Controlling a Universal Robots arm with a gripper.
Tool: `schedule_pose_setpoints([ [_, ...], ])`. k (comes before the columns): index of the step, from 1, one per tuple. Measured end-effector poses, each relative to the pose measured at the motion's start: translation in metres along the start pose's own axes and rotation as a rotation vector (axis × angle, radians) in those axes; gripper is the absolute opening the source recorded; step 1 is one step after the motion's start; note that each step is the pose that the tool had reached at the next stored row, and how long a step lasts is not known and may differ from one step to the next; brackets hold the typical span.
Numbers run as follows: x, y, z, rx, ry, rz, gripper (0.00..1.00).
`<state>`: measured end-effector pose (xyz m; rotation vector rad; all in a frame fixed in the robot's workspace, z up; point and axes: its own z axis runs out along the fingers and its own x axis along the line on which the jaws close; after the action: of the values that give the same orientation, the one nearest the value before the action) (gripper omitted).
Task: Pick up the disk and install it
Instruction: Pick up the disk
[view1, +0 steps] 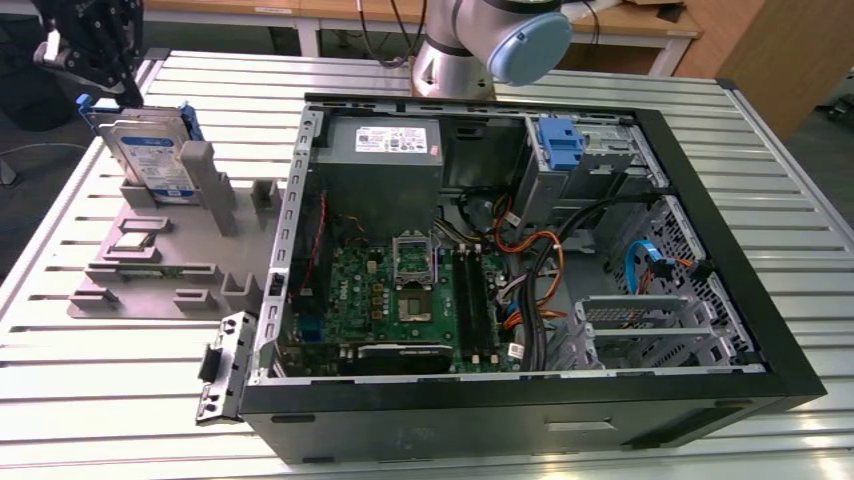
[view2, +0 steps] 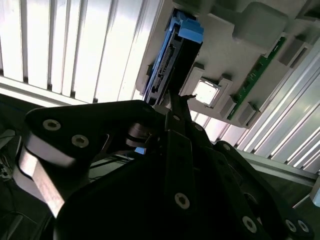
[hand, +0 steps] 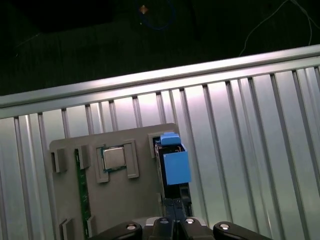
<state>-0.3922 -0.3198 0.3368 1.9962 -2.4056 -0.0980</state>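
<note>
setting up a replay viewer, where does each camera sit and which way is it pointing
exterior view: off the arm, raised, looking down at the table, computer case, tray and the disk standing in it; shows the arm and the tool at the disk's top.
first wrist view: on the arm, looking down past the tool at the disk and tray.
second wrist view: on the arm, looking along the tool at the disk's edge.
shared: both wrist views see tool, disk and tray.

An open computer case is laid on a slatted metal table. Beside it, toward the exterior view's left, a grey fixture is set, bearing a processor chip. A green motherboard is mounted inside the case.
</note>
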Motion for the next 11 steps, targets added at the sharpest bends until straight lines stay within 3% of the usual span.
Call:
schedule_pose_setpoints([
  [9,0.0,-0.0001,0.0011,-0.0019,-0.0061,-0.03,0.11],
  [11,0.0001,-0.0001,0.0015,-0.0038,-0.0138,-0.033,0.11],
])
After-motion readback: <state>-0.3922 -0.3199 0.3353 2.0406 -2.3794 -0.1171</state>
